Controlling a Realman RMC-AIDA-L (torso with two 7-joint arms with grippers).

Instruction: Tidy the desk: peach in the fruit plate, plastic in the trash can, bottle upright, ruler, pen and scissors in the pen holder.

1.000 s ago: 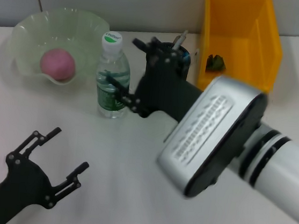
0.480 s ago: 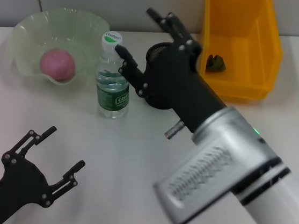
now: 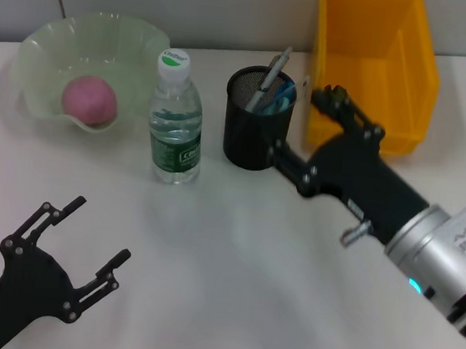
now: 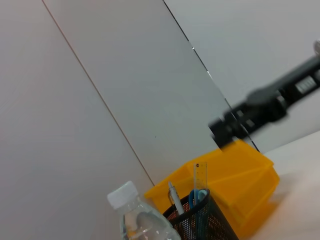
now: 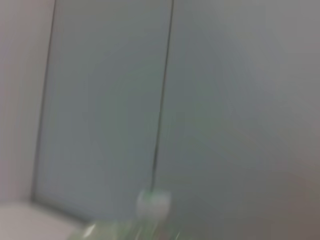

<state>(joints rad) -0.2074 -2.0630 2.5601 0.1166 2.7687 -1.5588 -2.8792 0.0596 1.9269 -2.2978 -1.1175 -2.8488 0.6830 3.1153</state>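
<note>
Pen holder point(image 3: 258, 120), far centre of the desk, with pen point(image 3: 271, 75), ruler point(image 4: 198, 176) and blue-handled scissors point(image 3: 281, 101) standing in it; bottle point(image 3: 175, 120) upright just to its left; peach point(image 3: 91, 98) in the fruit plate point(image 3: 42, 37) at far left; yellow trash can point(image 3: 372, 64) at far right. By the look of it, your tidying is all but finished. Your right gripper point(image 3: 308, 126) hangs just right of the holder, fingers spread wide and empty. Your left gripper point(image 3: 84, 243) waits near left, likewise wide and empty. Should you need to shift the holder, judge it light, stiff wire mesh, top-heavy with tall tools leaning out: take it low across the wall, not by the rim. The bottle looks light, thin-walled plastic, smooth and easy to tip; grip it at the labelled waist. The peach is soft and will bruise; leave it be.
</note>
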